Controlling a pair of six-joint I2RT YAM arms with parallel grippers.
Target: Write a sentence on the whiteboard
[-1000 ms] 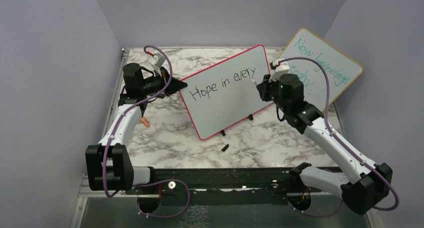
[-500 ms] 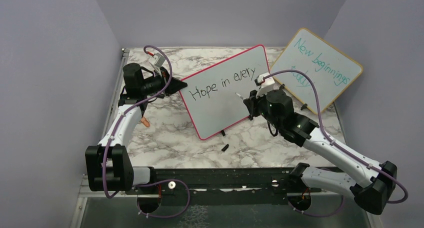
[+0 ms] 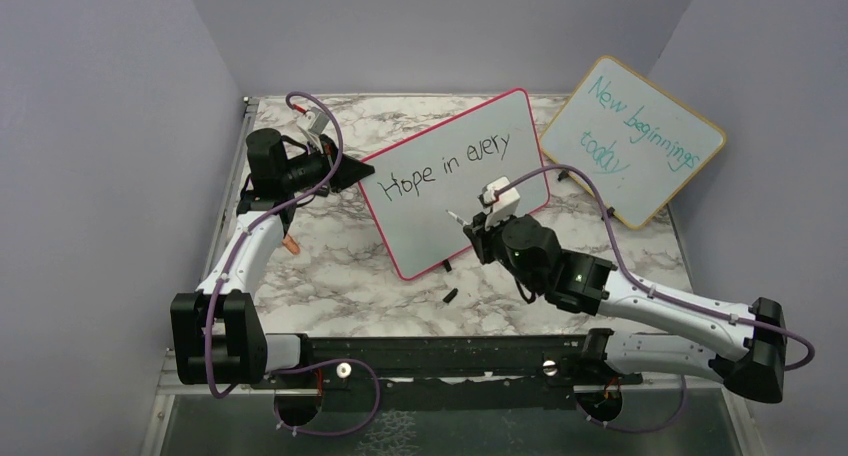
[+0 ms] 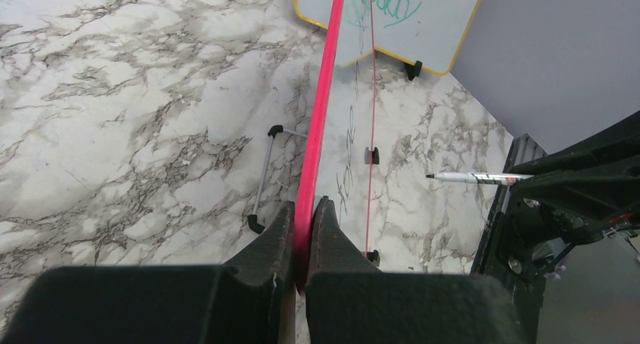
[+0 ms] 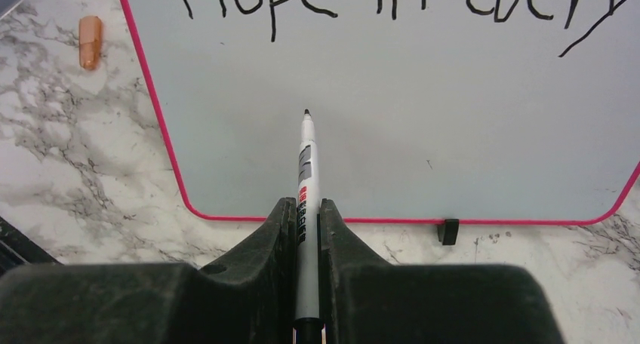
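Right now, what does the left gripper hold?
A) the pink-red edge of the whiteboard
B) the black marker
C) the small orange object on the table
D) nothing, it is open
A: in the left wrist view the left gripper is shut on the pink-red frame of the whiteboard, while the marker sits in the right gripper.

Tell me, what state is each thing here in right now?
whiteboard, standing tilted on its feet, edge clamped by left gripper.
sentence, unfinished: only "Hope in every" written.
marker, uncapped, held in right gripper, tip aimed at blank lower area, seemingly not touching.
wooden-framed board, propped up, teal writing on it.
orange piece, lying on the table.
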